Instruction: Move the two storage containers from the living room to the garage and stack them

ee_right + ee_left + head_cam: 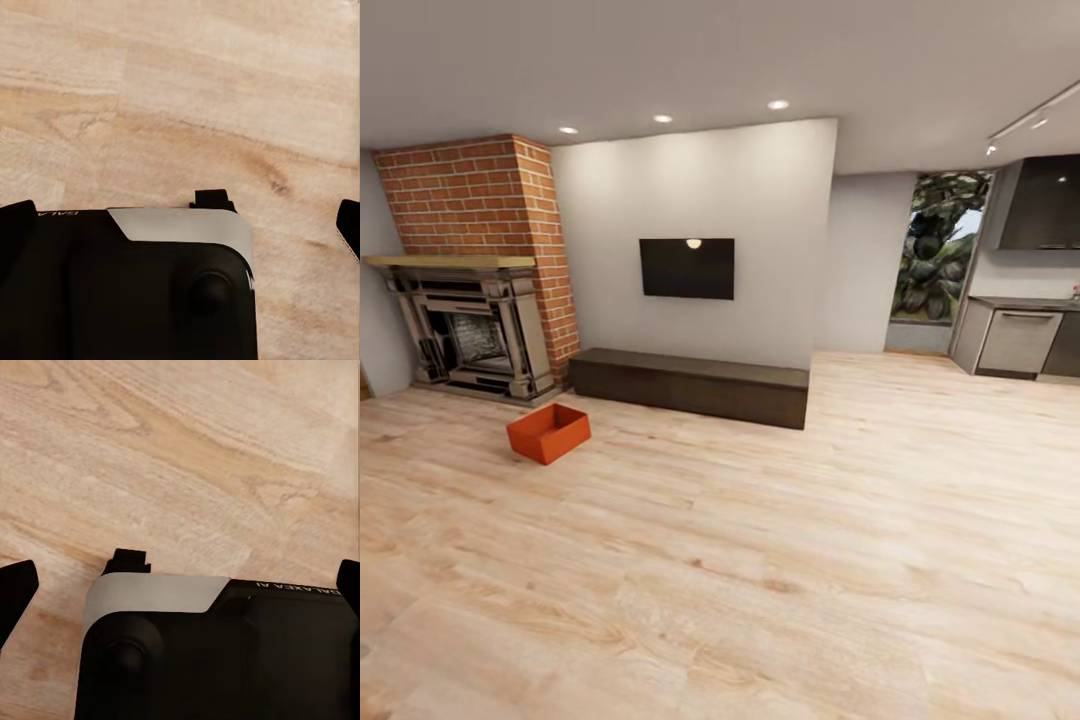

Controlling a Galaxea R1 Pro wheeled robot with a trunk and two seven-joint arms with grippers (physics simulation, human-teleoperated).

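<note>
In the head view, 1 storage container (549, 432) sat on the light wood plank floor (760, 560) of the living room, open side up and turned at an angle to the walls. It lay just in front of the brick fireplace (475, 290) and near the left end of the long dark low cabinet (690, 385), apart from both. A black TV (687, 268) hung on the pale wall above the cabinet. Far to the right, a grey kitchen counter (1020, 335) stood past a window with greenery.

In the left wrist view, the left gripper (180, 585) looked down on bare plank floor, with the dark fingers (15, 592) showing at opposite edges of the picture, spread wide with nothing between them. Below them sat a black and silver part of the robot's body (210, 652).

In the right wrist view, the right gripper (180, 221) likewise hung over bare planks, its fingers (349, 225) set far apart at the picture's edges and holding nothing, above the same sort of black and silver body (150, 285).

The container lay well away from both sets of fingers, across a wide stretch of floor, toward the robot's left.
</note>
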